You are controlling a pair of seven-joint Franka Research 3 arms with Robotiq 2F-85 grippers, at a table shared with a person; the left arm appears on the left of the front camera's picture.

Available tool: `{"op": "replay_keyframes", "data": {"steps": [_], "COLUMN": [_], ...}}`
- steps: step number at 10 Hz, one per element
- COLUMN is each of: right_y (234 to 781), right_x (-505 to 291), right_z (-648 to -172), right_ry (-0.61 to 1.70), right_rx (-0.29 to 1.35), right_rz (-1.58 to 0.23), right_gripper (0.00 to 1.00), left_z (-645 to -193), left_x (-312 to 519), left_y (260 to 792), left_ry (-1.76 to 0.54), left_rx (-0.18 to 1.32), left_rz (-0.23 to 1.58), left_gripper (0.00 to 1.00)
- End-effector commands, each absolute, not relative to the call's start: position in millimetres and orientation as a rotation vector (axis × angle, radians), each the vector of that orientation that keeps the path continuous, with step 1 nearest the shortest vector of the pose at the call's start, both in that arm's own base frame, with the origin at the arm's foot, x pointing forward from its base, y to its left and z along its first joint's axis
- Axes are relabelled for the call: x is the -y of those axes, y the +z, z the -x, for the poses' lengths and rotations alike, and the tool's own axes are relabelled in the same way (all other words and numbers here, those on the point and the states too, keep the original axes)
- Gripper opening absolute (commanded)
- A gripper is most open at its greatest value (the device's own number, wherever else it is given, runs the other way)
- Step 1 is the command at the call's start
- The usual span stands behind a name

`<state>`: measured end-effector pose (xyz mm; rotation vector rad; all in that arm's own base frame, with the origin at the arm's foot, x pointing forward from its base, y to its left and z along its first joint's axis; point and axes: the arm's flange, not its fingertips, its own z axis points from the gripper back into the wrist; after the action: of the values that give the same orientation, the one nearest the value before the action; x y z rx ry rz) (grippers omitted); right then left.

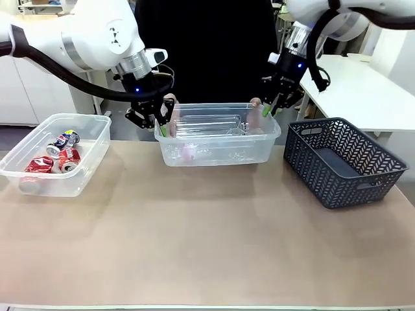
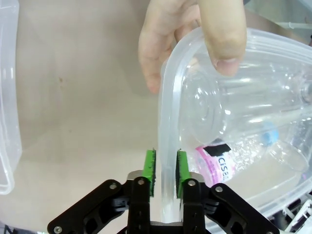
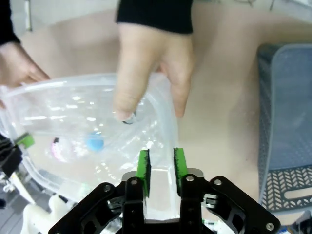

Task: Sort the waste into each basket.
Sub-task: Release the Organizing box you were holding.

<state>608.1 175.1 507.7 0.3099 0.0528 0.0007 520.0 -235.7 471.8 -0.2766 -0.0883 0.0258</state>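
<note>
Two white arms, black cables; left hand and right hand black, green pads, silver screws, blue lights; person in black sleeves.

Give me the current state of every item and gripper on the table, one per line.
Middle tub: holds clear bottles, a person's hands on both ends.
Left tub: on table, holds crushed cans.
Dark basket: on table.
Left gripper: pads astride middle tub's rim.
Right gripper: pads astride rim, gaps visible.
</note>
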Motion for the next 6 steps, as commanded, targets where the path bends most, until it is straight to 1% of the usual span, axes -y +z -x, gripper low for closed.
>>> {"op": "replay_keyframes", "data": {"steps": [1, 2, 3, 4, 5, 6], "right_y": [504, 504, 503, 502, 501, 499], "right_x": [-169, -168, -167, -166, -165, -164], "right_z": [-583, -581, -579, -577, -576, -575], "right_ry": [-0.017, -0.005, 0.000, 0.002, 0.006, 0.010], "right_rx": [0.050, 0.061, 0.068, 0.075, 0.080, 0.084], "right_rz": [-0.315, -0.314, -0.314, -0.322, -0.326, -0.332], "right_gripper": [0.70, 1.00, 1.00, 1.00, 1.00, 1.00], "left_z": [-515, -512, -509, -507, -506, -508], "left_x": [231, 227, 223, 218, 215, 214], "left_y": [485, 492, 499, 505, 507, 506], "left_ry": [0.016, 0.026, 0.038, 0.038, 0.018, 0.000], "left_rx": [0.107, 0.123, 0.149, 0.162, 0.159, 0.144], "left_rz": [0.252, 0.262, 0.274, 0.289, 0.312, 0.343], "left_gripper": [1.00, 1.00, 0.87, 0.97, 1.00, 1.00]}}
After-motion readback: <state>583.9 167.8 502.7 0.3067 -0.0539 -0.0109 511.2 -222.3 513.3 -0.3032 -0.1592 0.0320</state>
